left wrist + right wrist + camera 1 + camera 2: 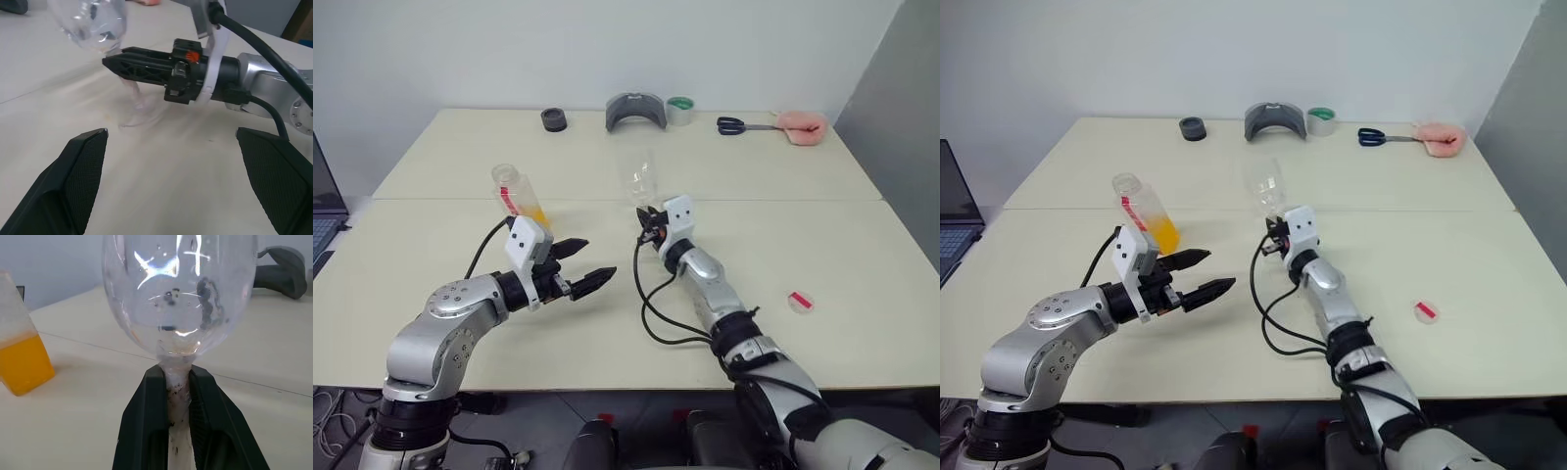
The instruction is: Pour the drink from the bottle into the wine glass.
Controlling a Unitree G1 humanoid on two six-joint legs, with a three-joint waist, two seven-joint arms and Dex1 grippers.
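Bottle (519,199) stands uncapped on the table (822,245), left of centre, upright; drink (22,363) fills its lower part. Left gripper (579,265) hovers just near-right of it, fingers spread wide, holding nothing. Right gripper (178,382) is clamped on the stem of the wine glass (178,289), bowl empty and upright; foot seems to be held above the table, though the left wrist view is blurred there. Red cap (800,302) lies on the table well to the right. Scissors (736,124), tape roll (680,110) and other bits along the far edge.
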